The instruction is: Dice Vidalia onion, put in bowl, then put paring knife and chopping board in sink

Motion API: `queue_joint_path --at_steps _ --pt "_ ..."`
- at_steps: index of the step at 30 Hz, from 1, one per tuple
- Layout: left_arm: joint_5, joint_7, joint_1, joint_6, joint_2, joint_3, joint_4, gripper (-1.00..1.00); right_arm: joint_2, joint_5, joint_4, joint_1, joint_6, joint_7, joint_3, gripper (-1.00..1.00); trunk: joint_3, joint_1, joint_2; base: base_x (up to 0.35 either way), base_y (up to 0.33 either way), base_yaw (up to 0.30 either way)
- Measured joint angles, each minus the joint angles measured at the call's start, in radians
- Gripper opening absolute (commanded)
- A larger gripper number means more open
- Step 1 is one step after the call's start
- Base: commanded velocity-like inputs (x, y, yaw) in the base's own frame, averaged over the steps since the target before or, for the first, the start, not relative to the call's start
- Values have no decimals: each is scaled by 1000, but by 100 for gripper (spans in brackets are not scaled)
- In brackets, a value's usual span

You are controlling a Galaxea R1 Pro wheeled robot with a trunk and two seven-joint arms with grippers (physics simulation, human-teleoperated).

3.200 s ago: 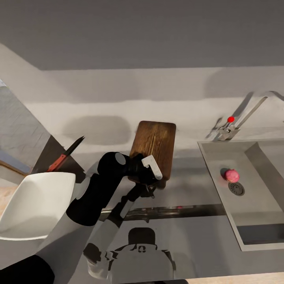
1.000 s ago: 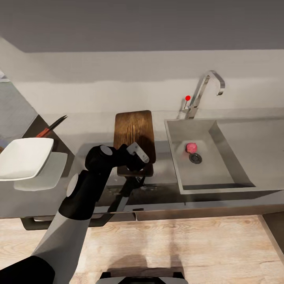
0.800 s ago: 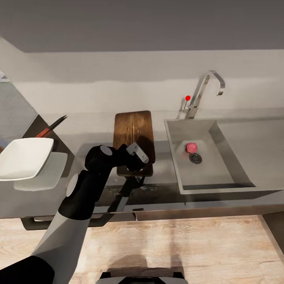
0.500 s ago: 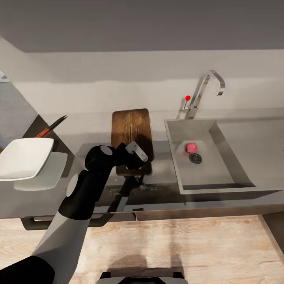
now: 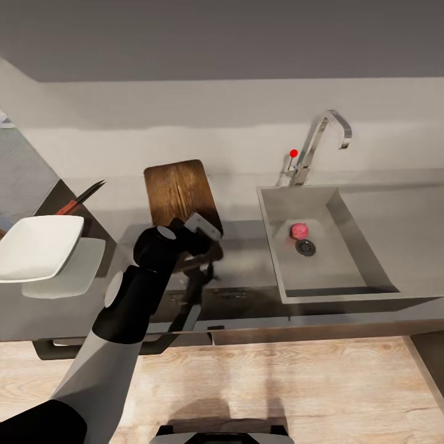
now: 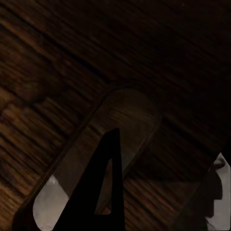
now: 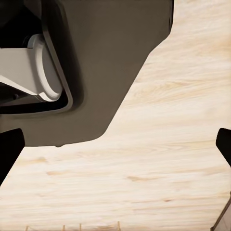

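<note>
Left gripper [image 5: 206, 243] is clamped on the near end of the chopping board [image 5: 179, 188], whose long axis runs far-left. The onion [image 5: 300, 230] lies right, in the sink [image 5: 345, 290]; the right gripper's fingertips [image 7: 9, 154] are spread.

The rectangular wooden chopping board [image 5: 179, 191] is dark brown with streaked grain. Right of it, the stainless-steel sink [image 5: 370, 271] is dull grey, holding a pinkish-red round onion [image 5: 299, 230]. Left of the board, the squarish bowl [image 5: 37, 248] is white.
</note>
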Motion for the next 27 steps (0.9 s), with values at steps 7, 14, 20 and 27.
queue_joint_path --at_steps 7,14,20,27 --pt "21 82 0 11 -4 32 0 -100 2 0 0 0 -1 0 0 100 0 0 0 0 0 0" --pt "33 87 0 9 -5 124 0 -100 2 -2 0 0 -1 0 0 100 0 0 0 0 0 0" --pt "270 87 0 8 -5 239 2 -100 2 -2 0 0 -1 0 0 100 0 0 0 0 0 0" --pt "368 181 0 6 -4 266 2 -100 2 -3 0 0 -1 0 0 100 0 0 0 0 0 0"
